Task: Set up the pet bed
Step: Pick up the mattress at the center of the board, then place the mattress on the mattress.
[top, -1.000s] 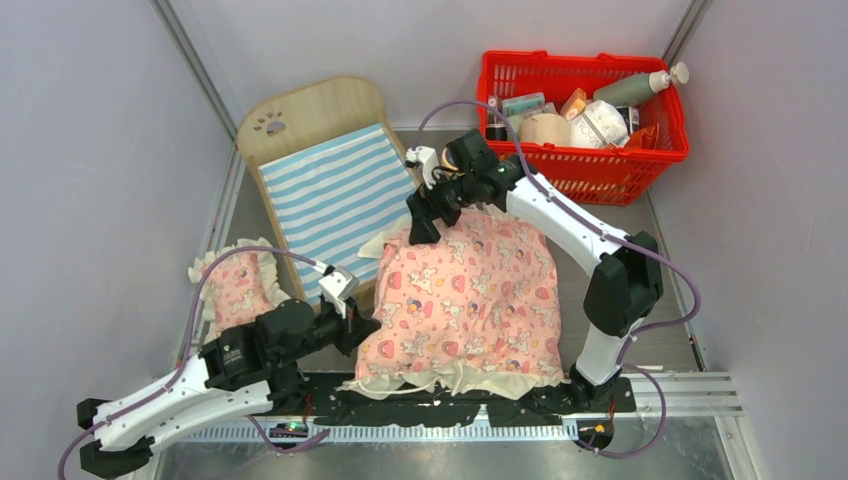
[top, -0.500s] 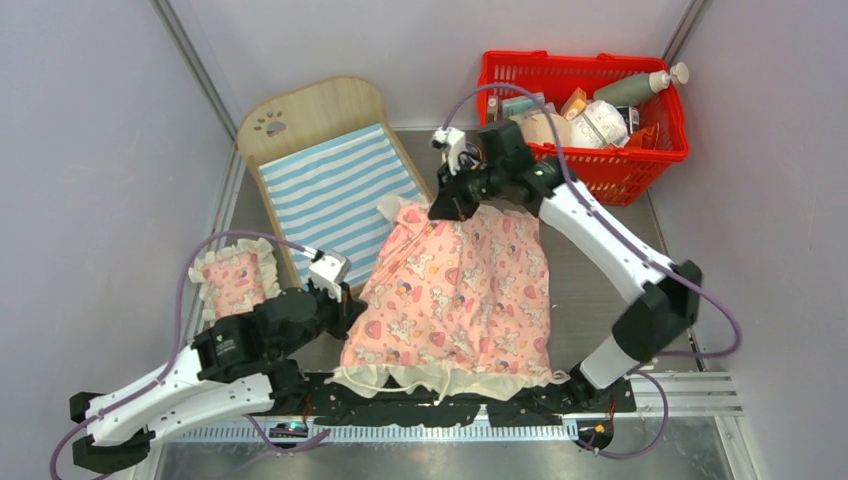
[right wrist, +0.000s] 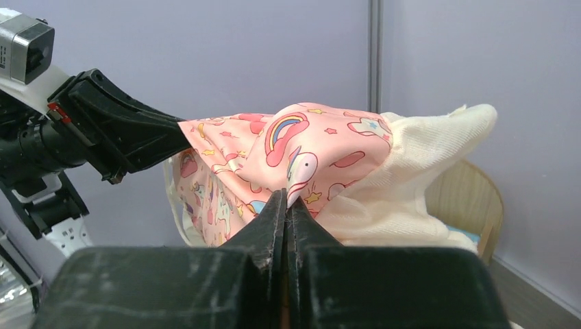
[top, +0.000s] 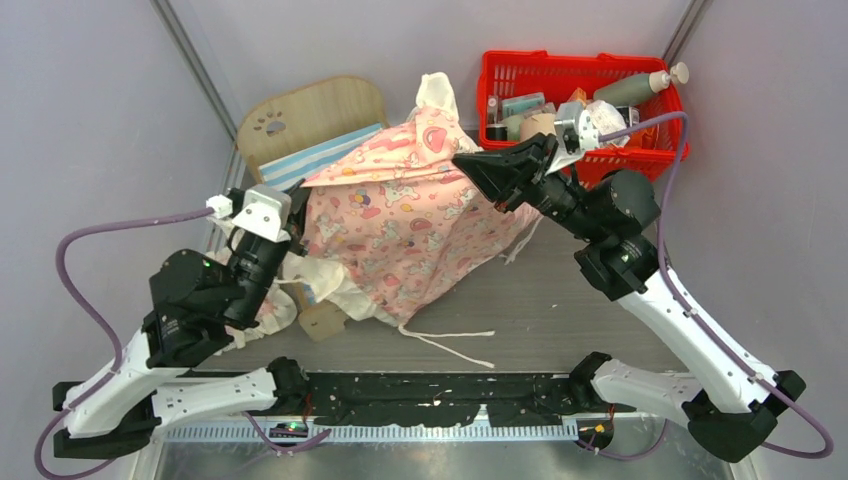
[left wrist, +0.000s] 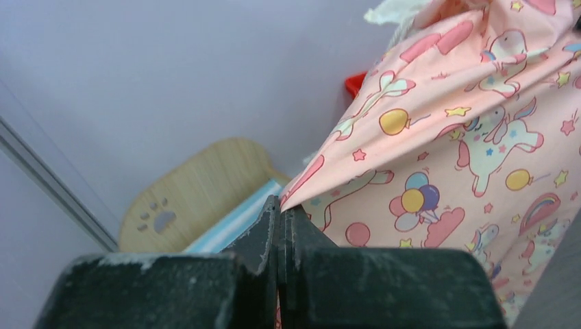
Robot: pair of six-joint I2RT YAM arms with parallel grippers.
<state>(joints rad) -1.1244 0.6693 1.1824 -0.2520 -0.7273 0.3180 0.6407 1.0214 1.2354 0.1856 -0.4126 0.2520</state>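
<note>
The pet bed stands at the back left, its paw-print headboard (top: 300,105) and a strip of striped mattress (top: 318,158) showing. Both grippers hold the pink patterned blanket (top: 400,215) stretched in the air over the bed. My left gripper (top: 297,222) is shut on its left edge; the left wrist view shows the gripper (left wrist: 279,205) pinching the cloth (left wrist: 445,137), with the headboard (left wrist: 199,192) behind. My right gripper (top: 466,163) is shut on a far corner, and the right wrist view shows its tips (right wrist: 286,195) nipping the fabric (right wrist: 288,140). The blanket hides most of the mattress.
A red basket (top: 600,165) full of bottles and packets stands at the back right, just behind the right gripper. The small pink frilled pillow (top: 268,315) lies under my left arm. Loose ties (top: 450,340) trail from the blanket onto the table.
The right gripper shut on the blanket's far corner. Both arms then lifted the blanket off the table and carried it back and left, over the bed.
</note>
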